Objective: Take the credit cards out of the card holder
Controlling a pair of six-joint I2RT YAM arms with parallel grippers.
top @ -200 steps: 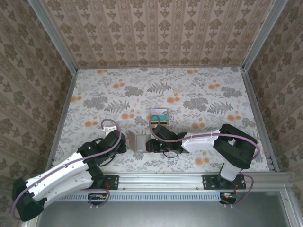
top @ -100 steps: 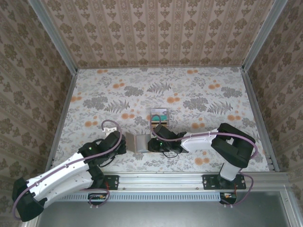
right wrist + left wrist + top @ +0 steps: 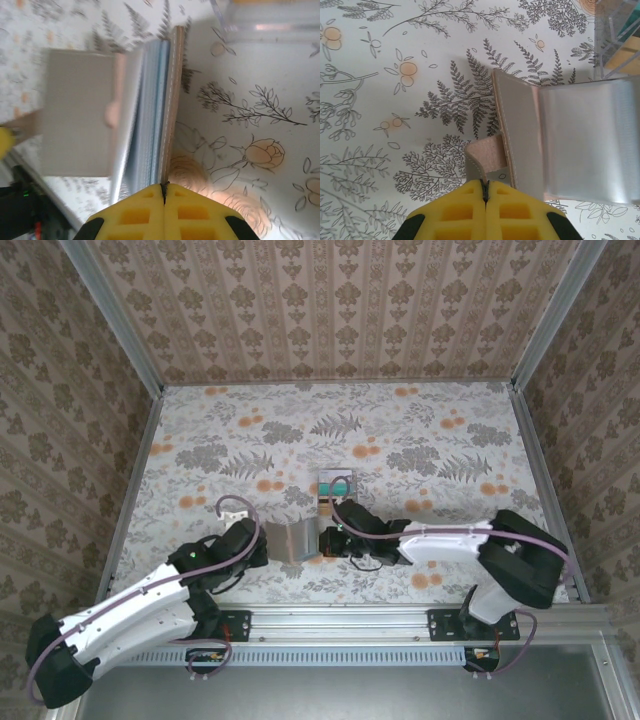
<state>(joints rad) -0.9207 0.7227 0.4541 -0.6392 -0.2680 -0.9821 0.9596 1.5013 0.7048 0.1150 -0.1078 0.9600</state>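
Tug-of-war over a wallet: the card holder [image 3: 297, 540] stands open on the flowered table [image 3: 430, 440], pinched from both sides. The danger, as it looks from here, lies in those two thin grips. If the arms draw apart, the soft tan tab [image 3: 487, 152] on the holder's left side could slide out of the claw, or the blue-grey pocket leaves [image 3: 147, 120] could strain at the spine. If one grip lets go, the holder would likely flop shut or fall flat. With both claws occupied, neither is free to draw a card. Whether any cards sit in the pockets cannot be told. A sweep away from the arms could also knock the clear box [image 3: 260, 22] just beyond the holder, where two of the credit cards, a teal card [image 3: 631, 24] and a gold card [image 3: 626, 54], lie. The left gripper [image 3: 484, 184], on the holder's left, has its yellow fingers pressed together with no gap, the tab caught between them. The right gripper [image 3: 164, 187], on the holder's right, is likewise fully closed, and the holder's brown rim [image 3: 172, 90] runs straight into the seam of its fingers, so it appears to nip that outer cover by its edge, with the leaves fanned to one side.
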